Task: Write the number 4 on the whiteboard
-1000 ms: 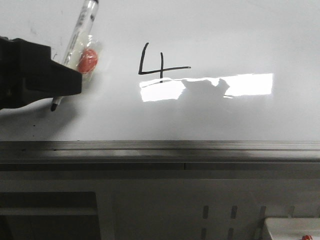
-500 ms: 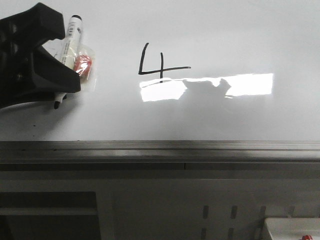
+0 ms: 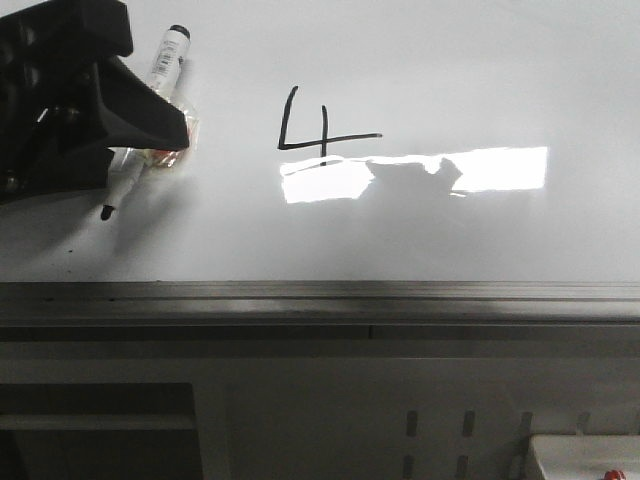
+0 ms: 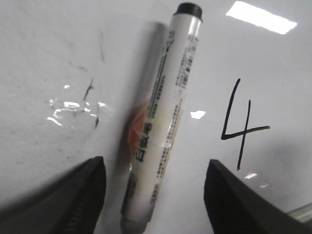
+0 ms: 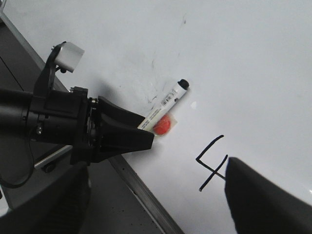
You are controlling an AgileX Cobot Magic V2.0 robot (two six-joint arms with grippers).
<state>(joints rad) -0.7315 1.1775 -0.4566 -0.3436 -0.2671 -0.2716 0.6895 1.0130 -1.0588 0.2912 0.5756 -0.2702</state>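
Observation:
The number 4 stands in thin black lines on the whiteboard, just above the glare. It also shows in the left wrist view and the right wrist view. A white marker with a red tag lies on the board at the far left, tip toward the rim. My left gripper is open over it. In the left wrist view the marker lies between the spread fingers, touching neither. My right gripper is open and empty above the 4.
The board's grey metal rim runs across the front, with the grey table frame below. A white box sits at the lower right. Faint dark smudges and a bright glare mark the board.
My left gripper held the marker tilted, opened and let go of it. The marker now lies on the board. The 4 is unchanged.

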